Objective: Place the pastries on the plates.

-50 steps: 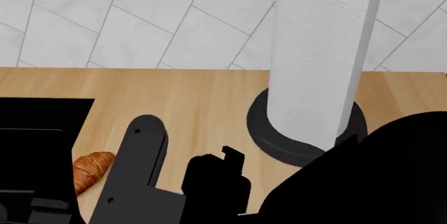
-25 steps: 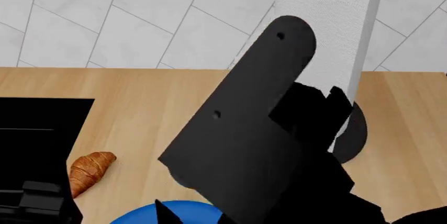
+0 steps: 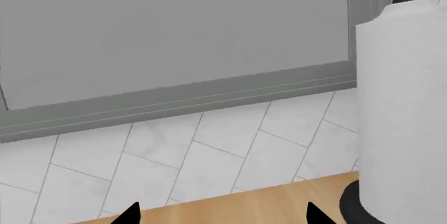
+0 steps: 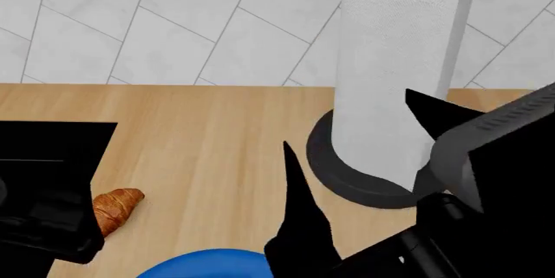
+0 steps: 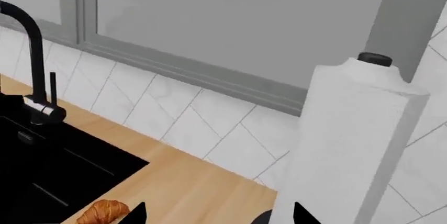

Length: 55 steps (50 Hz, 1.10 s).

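On the wooden counter (image 4: 217,135), one croissant (image 4: 113,208) lies just beside the black sink (image 4: 43,154), its long axis running diagonally from the near-left toward the far-right. A blue plate (image 4: 208,264) shows at the near edge, bare where visible, close to the croissant. The right gripper (image 4: 364,161) hangs with fingers spread wide, empty, near the paper towel roll (image 4: 399,63); the croissant lies to its left. The left gripper (image 3: 220,216) shows only two well-separated fingertips, holding nothing. Judging by the head view, the left arm seems nearer the pastry.
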Tool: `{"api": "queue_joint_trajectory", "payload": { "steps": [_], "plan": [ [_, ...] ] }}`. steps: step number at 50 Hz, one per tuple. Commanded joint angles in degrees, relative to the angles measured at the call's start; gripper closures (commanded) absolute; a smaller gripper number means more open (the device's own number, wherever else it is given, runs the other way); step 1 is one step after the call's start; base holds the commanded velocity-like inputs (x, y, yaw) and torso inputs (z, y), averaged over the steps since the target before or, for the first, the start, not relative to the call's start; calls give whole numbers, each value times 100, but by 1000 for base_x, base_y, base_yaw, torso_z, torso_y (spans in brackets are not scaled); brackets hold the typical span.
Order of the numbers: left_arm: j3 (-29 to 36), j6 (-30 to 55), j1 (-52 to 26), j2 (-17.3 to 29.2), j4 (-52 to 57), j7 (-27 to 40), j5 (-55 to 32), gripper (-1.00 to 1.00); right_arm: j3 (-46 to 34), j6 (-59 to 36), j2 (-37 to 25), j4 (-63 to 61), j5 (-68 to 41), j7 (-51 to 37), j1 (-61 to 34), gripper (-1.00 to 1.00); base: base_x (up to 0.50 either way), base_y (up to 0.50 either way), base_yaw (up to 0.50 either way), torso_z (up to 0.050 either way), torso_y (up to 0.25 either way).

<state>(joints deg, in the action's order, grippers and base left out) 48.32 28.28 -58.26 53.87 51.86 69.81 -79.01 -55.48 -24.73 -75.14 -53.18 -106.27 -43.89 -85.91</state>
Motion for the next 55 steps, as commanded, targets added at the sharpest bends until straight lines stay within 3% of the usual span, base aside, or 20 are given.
{"api": "queue_joint_trajectory", "payload": {
  "steps": [1,6,13,25,30,33,36,44,55],
  "plan": [
    [-20,1193,-1945,-155,-1081,-807,-1755,-100,-323,1807,-700,-432,1459,17,1428,-100,0,0,0,0,0],
    [87,2112,-3102,-391,-2054,-1470,-2368,-100,-533,2218,-950,-530,1808,-108,1809,-100,0,0,0,0,0],
    [289,2872,-3910,-863,-3409,-2552,-2485,-100,-582,2446,-1064,-544,1929,-193,1926,-100,0,0,0,0,0],
    [999,3941,-4967,-1945,-6170,-4490,-1701,-100,-835,2567,-919,-422,2375,-109,2274,-100,0,0,0,0,0],
    [1571,4439,-5478,-2460,-7205,-5687,-1064,-100,-940,2713,-949,-388,2556,-22,2439,-100,0,0,0,0,0],
    [1898,4616,-5655,-2679,-7601,-6266,-737,-100,-995,2827,-1012,-401,2663,6,2531,-100,0,0,0,0,0],
    [2348,4635,-5924,-3054,-8431,-7307,-207,-100,-1085,2949,-984,-422,2835,5,2661,-100,0,0,0,0,0],
    [3480,4627,-6149,-3726,-9265,-9261,728,-100,-1034,2860,-937,-501,2768,-31,2600,-100,0,0,0,0,0],
    [3972,4594,-5961,-4142,-9902,-10063,1041,-100,-1096,2730,-735,-542,2891,-62,2653,-100,0,0,0,0,0]
  ]
}}
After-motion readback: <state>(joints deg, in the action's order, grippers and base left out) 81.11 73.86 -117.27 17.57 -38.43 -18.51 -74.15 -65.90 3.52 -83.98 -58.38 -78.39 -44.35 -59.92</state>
